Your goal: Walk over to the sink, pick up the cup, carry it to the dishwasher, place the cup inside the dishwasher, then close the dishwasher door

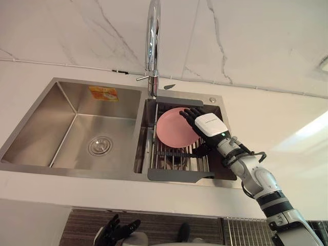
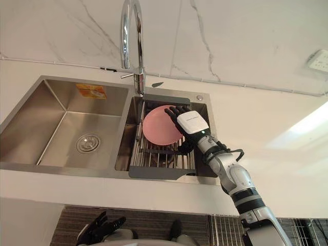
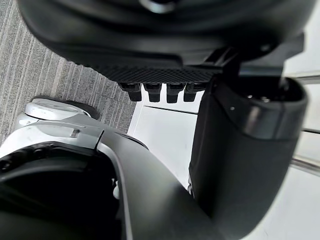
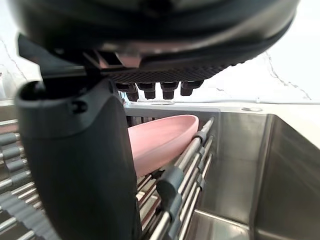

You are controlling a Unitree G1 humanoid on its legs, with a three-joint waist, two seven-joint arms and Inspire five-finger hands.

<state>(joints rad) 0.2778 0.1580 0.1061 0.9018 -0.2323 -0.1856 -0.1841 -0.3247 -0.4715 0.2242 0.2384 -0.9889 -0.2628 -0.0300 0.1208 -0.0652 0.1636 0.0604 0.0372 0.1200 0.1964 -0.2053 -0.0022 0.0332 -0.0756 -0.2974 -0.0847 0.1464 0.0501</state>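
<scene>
Left eye view: one pink plate (image 1: pixel 171 130) in one rack (image 1: pixel 174 160), the right hand (image 1: pixel 208 126) spread-fingered at its edge.

Silver-grey right arm (image 1: pixel 259 179), dark right hand (image 1: pixel 207 125), white-backed.

You have a steel double sink (image 1: pixel 36 128) set in a white countertop (image 1: pixel 287 118). Behind the sink, a white marble wall (image 1: pixel 246 36) with grey veins rises past the chrome tap (image 1: pixel 152 46). Right of the sink a bright patch of light (image 1: pixel 313 128) lies on the countertop, a white wall plate (image 2: pixel 319 60) sits behind and to the right, and below the sink's front edge you see grey striped floor (image 1: pixel 82 225).
</scene>
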